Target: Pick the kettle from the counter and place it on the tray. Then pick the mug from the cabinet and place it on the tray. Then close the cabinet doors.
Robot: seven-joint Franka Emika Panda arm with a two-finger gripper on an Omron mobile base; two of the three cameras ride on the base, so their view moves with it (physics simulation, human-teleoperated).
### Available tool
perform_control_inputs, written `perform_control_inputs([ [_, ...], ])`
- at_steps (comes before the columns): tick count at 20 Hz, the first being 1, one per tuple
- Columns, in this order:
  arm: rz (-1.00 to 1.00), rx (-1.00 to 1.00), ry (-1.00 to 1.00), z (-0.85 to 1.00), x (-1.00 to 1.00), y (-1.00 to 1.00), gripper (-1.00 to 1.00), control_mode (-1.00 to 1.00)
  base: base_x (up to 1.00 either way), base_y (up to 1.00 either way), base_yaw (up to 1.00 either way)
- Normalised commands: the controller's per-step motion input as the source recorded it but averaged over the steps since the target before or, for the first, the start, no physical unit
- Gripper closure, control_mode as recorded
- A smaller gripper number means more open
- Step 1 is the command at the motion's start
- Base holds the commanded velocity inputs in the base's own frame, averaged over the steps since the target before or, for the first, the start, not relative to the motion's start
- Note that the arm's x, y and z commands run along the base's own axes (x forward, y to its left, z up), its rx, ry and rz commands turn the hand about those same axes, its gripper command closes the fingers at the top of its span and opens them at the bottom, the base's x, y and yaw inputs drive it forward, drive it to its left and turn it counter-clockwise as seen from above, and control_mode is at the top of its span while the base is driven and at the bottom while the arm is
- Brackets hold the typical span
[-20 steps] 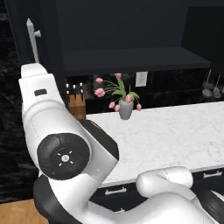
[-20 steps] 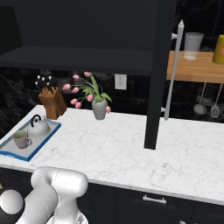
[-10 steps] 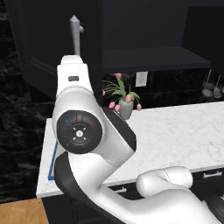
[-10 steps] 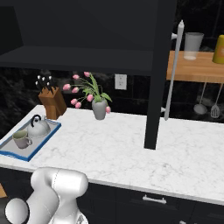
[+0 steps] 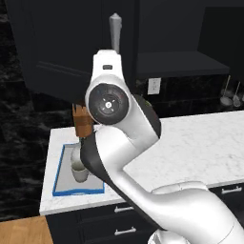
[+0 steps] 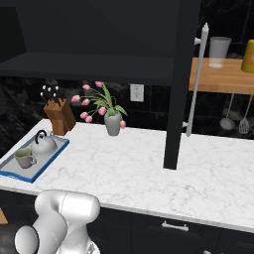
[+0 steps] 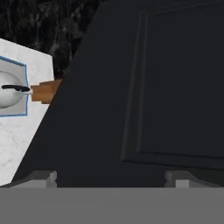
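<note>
The door-closing step is judged to be in hand, since both items are already found on the tray (image 6: 49,159) at the left end of the worktop (image 6: 149,173). The kettle (image 6: 43,145) is seen at the tray's back, with the mug (image 6: 23,158) just in front of it; in the left base view the mug (image 5: 79,172) is partly hidden by the arm. The gripper (image 7: 111,178) is held close against the panelled face of the left door (image 7: 166,87), with its fingers spread wide and nothing between them. The right door (image 6: 179,84) stands open, edge-on over the worktop, its bar handle (image 6: 196,82) facing right. The left door's handle (image 5: 115,32) is seen above the arm. The next move is judged to call for a steady push on the left door until it shuts, after which the right door remains to be swung closed. A vase (image 6: 113,123) and a knife block (image 6: 58,119) stand at the back of the worktop.
</note>
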Motion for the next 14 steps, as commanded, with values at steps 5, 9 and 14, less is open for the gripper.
perform_control_inputs([
  [5,-0.09,0.00,0.22,-0.03,0.84,-0.39,-1.00,-1.00,0.00,0.00,0.00],
  [9,-0.07,0.00,0.23,-0.06,0.92,-0.23,-1.00,-1.00,0.00,0.00,0.00],
  [14,-0.03,0.00,0.16,-0.12,0.85,-0.25,-1.00,-1.00,0.00,0.00,0.00],
])
